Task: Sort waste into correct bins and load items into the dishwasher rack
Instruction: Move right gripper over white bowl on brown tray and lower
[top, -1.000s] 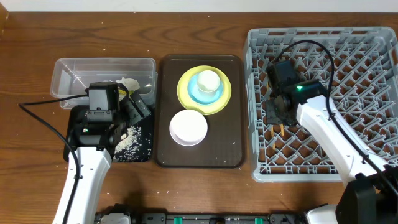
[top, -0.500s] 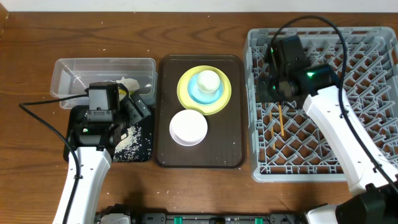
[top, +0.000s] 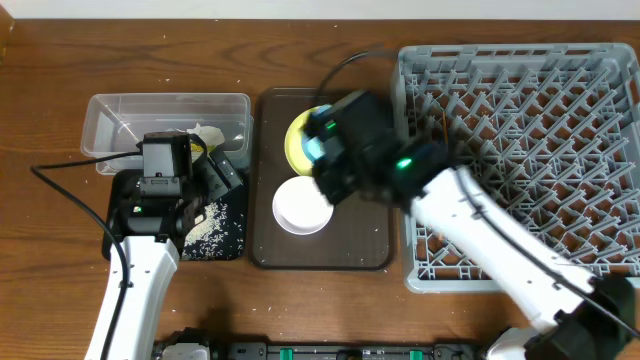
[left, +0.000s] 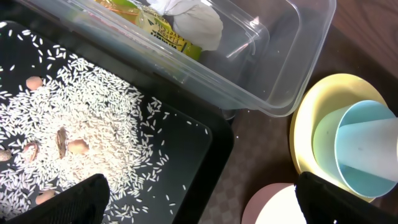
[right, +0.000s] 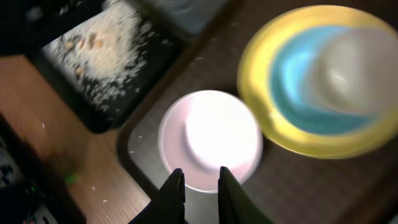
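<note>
Overhead, the right gripper (top: 330, 178) hangs blurred over the brown serving tray (top: 262, 240), its body hiding part of the yellow plate (top: 296, 140) and what is stacked on it. The pale bowl (top: 298, 208) lies bare just beside it, toward the robot's left and the near edge of the bench (top: 60, 290). The dishwasher rack (top: 600, 60) stands on the arm's other side. The left gripper (top: 200, 195) sits well apart, over the black tray (top: 225, 245) next to the clear tub (top: 110, 125). Left wrist view: its jaws stand wide apart at the lower corners with nothing between them. Rice (left: 93, 124) is spread on the black tray, and the wrapper (left: 158, 28) and tissue (left: 196, 22) lie in the tub. The blue bowl (left: 367, 155) rests on the plate off to the right. Right wrist view: the jaws are nearly together, with only a narrow slot that holds nothing. The pale bowl sits mouth-up directly ahead of their tips, its near rim still well below them. The plate stack with the white cup (right: 348, 68) lies beyond and to the right, smeared. The bowl is round, so it has no long axis to line up with. The move likely turns on that near rim — one finger inside, one outside — which would need the jaws opened wider first. The right arm is plainly the nearer one, and the rack lies on its own side.
</note>
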